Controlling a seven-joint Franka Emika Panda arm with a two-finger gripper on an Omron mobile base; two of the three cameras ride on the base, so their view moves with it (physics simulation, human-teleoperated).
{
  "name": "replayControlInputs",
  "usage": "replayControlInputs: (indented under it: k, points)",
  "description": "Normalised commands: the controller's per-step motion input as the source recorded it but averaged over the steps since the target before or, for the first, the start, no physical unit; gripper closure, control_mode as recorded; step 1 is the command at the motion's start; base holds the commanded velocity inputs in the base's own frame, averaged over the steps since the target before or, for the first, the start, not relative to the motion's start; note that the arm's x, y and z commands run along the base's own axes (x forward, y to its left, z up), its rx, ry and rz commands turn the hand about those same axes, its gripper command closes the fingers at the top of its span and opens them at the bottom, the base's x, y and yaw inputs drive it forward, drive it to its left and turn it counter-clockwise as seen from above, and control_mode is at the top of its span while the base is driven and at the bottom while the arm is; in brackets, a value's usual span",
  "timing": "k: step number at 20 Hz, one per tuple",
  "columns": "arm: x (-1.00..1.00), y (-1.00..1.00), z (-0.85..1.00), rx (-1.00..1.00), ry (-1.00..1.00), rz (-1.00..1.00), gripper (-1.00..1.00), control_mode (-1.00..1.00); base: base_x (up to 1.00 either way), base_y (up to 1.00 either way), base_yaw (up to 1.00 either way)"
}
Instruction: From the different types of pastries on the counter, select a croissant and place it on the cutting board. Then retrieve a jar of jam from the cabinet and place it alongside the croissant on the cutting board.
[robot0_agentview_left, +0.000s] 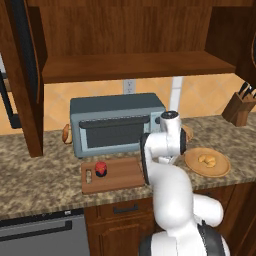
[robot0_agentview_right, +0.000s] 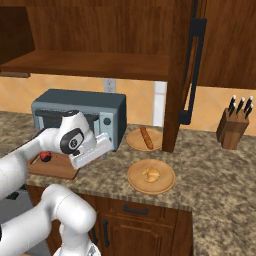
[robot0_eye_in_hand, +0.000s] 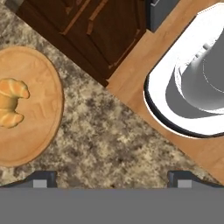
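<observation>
The croissant (robot0_eye_in_hand: 11, 103) lies on a round tan plate (robot0_eye_in_hand: 41, 131), at the left of the hand view. From the base it sits right of the arm (robot0_agentview_left: 207, 160) (robot0_agentview_right: 150, 174). The dark-red jar of jam (robot0_agentview_left: 101, 168) (robot0_agentview_right: 46, 157) stands on the reddish cutting board (robot0_agentview_left: 120, 175), near its slot-handle end. My gripper (robot0_eye_in_hand: 112, 179) is open with nothing between its fingertips. It hangs over the granite counter (robot0_eye_in_hand: 109, 135) near the front edge, between board and plate. The long loaf (robot0_agentview_right: 146, 137) rests on a second plate, and the round bun (robot0_agentview_left: 65, 134) lies left of the toaster oven.
A grey toaster oven (robot0_agentview_left: 117, 122) stands behind the board. The cabinet shelf (robot0_agentview_left: 130, 65) above is bare and its door (robot0_agentview_right: 192, 65) hangs open beside the loaf plate. A knife block (robot0_agentview_left: 240, 107) stands at the far right. Dark drawers (robot0_eye_in_hand: 100, 30) run below the counter edge.
</observation>
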Motion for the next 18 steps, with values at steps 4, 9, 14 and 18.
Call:
replayControlInputs:
  k: [4, 9, 14, 18]
  points:
    - [0.03, -0.59, 0.24, 0.07, 0.01, -0.27, -1.00, -1.00, 0.00, 0.00, 0.00]
    - [0.00, -0.52, 0.49, 0.16, 0.05, -0.21, -1.00, -1.00, 0.00, 0.00, 0.00]
    - [-0.01, -0.23, 0.21, 0.12, 0.01, -0.11, -1.00, -1.00, 0.00, 0.00, 0.00]
    - [0.15, -0.02, 0.01, 0.00, 0.01, -0.01, -1.00, -1.00, 0.00, 0.00, 0.00]
